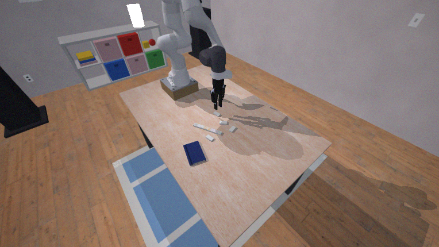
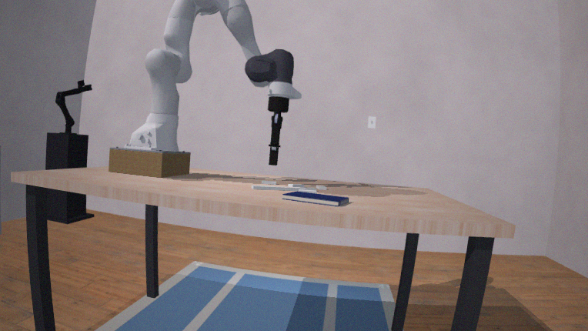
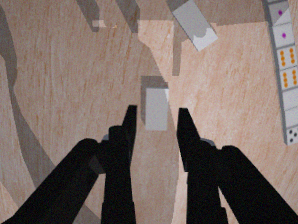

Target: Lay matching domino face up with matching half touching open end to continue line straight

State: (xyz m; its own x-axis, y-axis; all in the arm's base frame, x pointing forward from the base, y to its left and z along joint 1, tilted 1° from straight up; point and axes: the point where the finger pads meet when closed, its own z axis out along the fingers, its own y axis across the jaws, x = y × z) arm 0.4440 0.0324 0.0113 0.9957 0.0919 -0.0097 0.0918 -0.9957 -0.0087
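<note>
Dominoes: four lie face down on the table (image 1: 261, 190), loose around the face-up line (image 1: 207, 128); none turned over yet, so the search has hardly begun.
Target domino (image 3: 156, 106): on the side of the line nearer the robot base (image 1: 179, 90), directly beneath the gripper (image 3: 156, 125), well below the fingertips.
Axis: its long axis runs roughly along the line's direction in the wrist view, lengthwise between the fingers.
Gripper: narrowed to a small gap, holding nothing, hanging above the table.
Neighbour (image 3: 193, 22): another blank domino, tilted, past the target toward the top of the wrist view.
Left: grasp, flip, check pips, place match.
Book (image 1: 194, 153): beyond the line from the base, apart.
</note>
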